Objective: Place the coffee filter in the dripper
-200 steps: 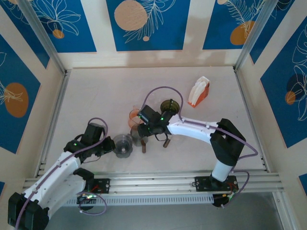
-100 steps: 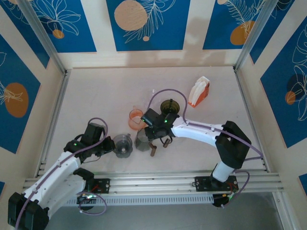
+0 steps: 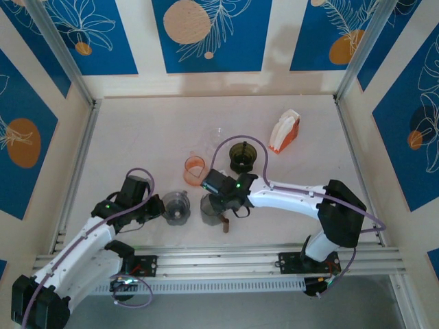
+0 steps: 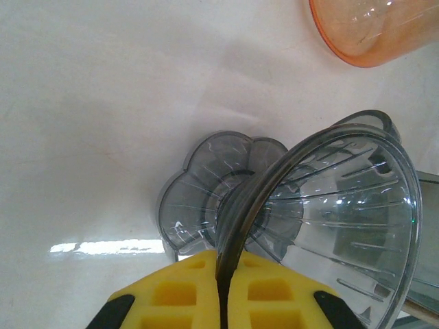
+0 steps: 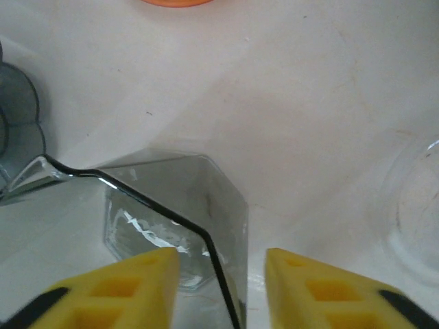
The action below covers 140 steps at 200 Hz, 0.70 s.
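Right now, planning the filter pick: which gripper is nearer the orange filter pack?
Right. Right gripper is mid-table, left of the orange filter pack; left gripper lies farther left, holding the grey dripper.

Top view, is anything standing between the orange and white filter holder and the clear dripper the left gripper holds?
Yes. The right gripper, astride the wall of a smoky cup, sits beside the clear dripper, and a dark dripper stands nearer the filter holder, both roughly on that line.

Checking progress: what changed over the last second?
The right gripper swung toward the near edge and right, away from the orange cup, and the grey jug shifted with it. The left gripper stayed clamped on the grey dripper.
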Tool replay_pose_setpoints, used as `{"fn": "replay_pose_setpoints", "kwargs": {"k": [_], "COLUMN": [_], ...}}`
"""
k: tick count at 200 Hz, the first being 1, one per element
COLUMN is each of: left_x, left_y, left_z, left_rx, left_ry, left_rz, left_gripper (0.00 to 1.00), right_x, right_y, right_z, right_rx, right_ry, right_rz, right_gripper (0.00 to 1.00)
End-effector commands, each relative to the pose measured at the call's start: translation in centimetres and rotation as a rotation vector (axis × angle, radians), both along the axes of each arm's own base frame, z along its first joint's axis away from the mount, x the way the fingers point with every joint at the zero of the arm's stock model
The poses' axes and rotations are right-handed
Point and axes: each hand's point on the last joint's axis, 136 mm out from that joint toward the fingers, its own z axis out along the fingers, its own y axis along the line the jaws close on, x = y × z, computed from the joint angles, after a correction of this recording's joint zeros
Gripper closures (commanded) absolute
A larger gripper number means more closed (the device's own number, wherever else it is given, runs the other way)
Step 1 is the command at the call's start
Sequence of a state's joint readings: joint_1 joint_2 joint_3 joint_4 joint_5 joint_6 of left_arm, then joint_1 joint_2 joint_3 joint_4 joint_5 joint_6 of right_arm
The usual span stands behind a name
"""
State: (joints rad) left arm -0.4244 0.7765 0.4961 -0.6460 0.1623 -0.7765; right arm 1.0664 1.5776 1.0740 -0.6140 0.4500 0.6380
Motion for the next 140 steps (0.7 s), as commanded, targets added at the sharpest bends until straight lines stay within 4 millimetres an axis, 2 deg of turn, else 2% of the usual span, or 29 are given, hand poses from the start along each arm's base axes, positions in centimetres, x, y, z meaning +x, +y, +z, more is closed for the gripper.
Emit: {"fn": "replay_pose_setpoints", "kwargs": {"k": [1, 20, 51, 74, 99, 140], "left_x": [0.4, 0.5, 0.9, 1.4, 1.4, 0.6], "left_y": [-1.1, -1.3, -1.5, -1.6, -1.8, -2.4], "left_z": [1.4, 1.8, 3.3, 5.5, 8.1, 13.0], "left_rx": [-0.039, -0.043, -0.047, -0.05, -0.059, -0.101], "left_ry": [-0.029, -0.038, -0.065, -0.109, -0.139, -0.173], "left_rz": [-0.037, -0.047, -0.062, -0.075, -0.095, -0.146], "left_gripper": [1.0, 1.0, 1.0, 1.0, 1.0, 1.0], "right_x": [0.2, 0.3, 0.6, 0.9, 0.9, 0.6], "right_y": [-0.4, -0.9, -2.0, -3.3, -4.9, -7.5], "right_z": [1.3, 1.9, 4.3, 6.6, 8.1, 8.7], "right_rx": [0.021, 0.032, 0.069, 0.103, 0.129, 0.134], "right_ry": [-0.045, -0.069, -0.137, -0.198, -0.236, -0.265], "right_rz": [-0.022, -0.037, -0.067, -0.099, -0.135, -0.185], "right_gripper": [0.5, 0.43, 0.4, 0.4, 0.39, 0.39]}}
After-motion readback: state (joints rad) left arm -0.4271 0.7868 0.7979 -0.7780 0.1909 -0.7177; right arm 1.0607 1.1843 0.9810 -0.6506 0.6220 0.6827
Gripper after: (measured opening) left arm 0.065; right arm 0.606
